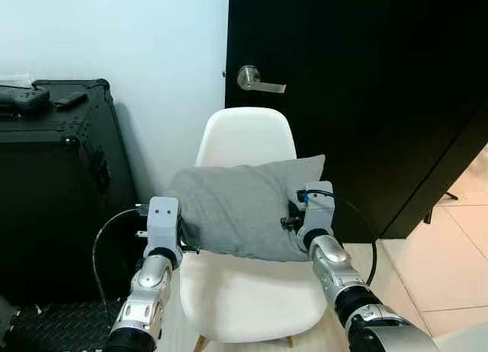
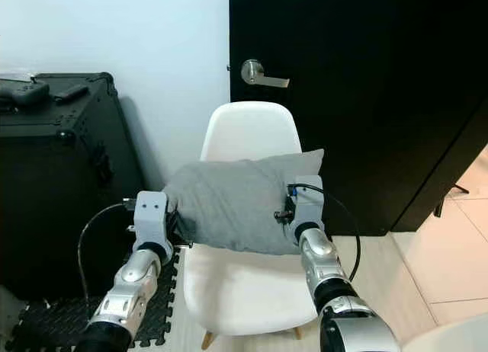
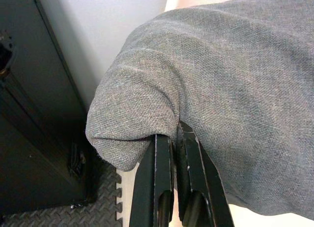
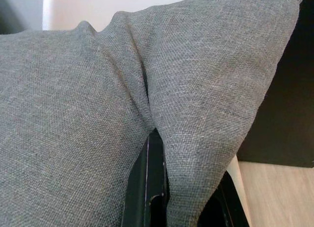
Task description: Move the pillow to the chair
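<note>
A grey fabric pillow (image 1: 242, 207) hangs between my two grippers, just above the seat of a white shell chair (image 1: 248, 295) and in front of its backrest (image 1: 245, 136). My left gripper (image 3: 175, 136) is shut on the pillow's left edge, pinching a fold of cloth. At the pillow's right edge my right gripper (image 4: 162, 153) is shut on a bunched pleat of the fabric. Both wrists (image 1: 163, 222) sit level with the pillow's lower half.
A black flight case (image 1: 53, 184) with small devices on top stands at the left on a black foam mat (image 2: 152, 314). Behind the chair are a pale wall and a black door (image 1: 358, 93) with a silver lever handle (image 1: 259, 81). Light tile floor lies to the right.
</note>
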You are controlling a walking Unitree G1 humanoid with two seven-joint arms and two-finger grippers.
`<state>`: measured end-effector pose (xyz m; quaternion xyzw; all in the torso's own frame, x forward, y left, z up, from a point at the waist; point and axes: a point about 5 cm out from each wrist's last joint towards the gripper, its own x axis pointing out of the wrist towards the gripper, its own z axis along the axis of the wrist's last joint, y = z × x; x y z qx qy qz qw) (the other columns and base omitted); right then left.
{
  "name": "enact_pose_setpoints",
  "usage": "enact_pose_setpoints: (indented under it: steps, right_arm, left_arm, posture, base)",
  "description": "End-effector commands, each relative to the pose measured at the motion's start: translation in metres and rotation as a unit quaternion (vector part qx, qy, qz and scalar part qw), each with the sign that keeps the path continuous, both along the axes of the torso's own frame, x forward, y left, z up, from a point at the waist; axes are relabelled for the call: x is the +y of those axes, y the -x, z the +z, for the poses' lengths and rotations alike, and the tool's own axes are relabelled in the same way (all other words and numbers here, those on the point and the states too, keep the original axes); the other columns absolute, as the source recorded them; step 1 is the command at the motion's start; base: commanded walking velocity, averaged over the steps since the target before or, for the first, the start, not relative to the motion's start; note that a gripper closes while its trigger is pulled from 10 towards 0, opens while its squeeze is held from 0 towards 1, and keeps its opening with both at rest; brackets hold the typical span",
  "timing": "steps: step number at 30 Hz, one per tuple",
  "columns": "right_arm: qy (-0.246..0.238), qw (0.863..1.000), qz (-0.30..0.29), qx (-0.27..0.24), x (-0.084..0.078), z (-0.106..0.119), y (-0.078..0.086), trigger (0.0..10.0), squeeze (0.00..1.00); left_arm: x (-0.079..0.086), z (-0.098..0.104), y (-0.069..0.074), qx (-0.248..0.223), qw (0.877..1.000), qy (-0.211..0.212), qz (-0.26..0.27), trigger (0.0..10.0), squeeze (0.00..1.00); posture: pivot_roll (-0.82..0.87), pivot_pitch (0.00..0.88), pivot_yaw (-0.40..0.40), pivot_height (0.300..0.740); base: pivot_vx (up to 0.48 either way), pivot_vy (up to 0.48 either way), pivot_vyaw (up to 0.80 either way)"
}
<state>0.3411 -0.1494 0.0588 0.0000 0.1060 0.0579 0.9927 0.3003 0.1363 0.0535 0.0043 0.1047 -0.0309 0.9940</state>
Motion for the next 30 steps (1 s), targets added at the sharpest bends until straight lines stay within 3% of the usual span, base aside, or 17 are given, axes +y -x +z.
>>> enact_pose_setpoints:
  steps: [1,11,22,27,30]
  right_arm:
    - [0.002,1.0,0.022,-0.007,0.008,0.0039,-0.0024,10.0,0.0]
    - [0.003,1.0,0.023,-0.006,0.0075,0.0028,-0.0017,10.0,0.0]
    - [0.005,1.0,0.025,-0.003,0.0076,0.002,-0.0013,10.0,0.0]
    - [0.001,1.0,0.028,-0.005,0.0078,0.0026,-0.0014,10.0,0.0]
    - [0.015,0.999,0.03,-0.021,0.0072,0.0096,-0.0052,10.0,0.0]
  left_arm:
    - [-0.0129,0.0075,-0.0044,-0.019,0.999,-0.001,-0.029,10.0,0.0]
    - [-0.0146,0.0057,-0.0032,-0.017,0.999,-0.002,-0.033,10.0,0.0]
    - [-0.015,0.0044,-0.0022,-0.015,0.999,-0.004,-0.033,10.0,0.0]
    - [-0.0148,0.0041,-0.0022,-0.016,0.999,-0.008,-0.034,10.0,0.0]
    - [-0.0109,0.0104,-0.0109,-0.026,0.999,-0.019,-0.03,10.0,0.0]
  posture:
    - [0.03,0.0,-0.075,0.671]
    - [0.03,0.0,-0.079,0.628]
    - [0.03,0.0,-0.083,0.628]
    - [0.03,0.0,-0.084,0.603]
    - [0.02,0.0,-0.083,0.598]
  base:
    - [0.0,0.0,0.0]
    - [0.0,0.0,0.0]
    - [0.0,0.0,0.0]
    - [0.0,0.0,0.0]
    - [0.0,0.0,0.0]
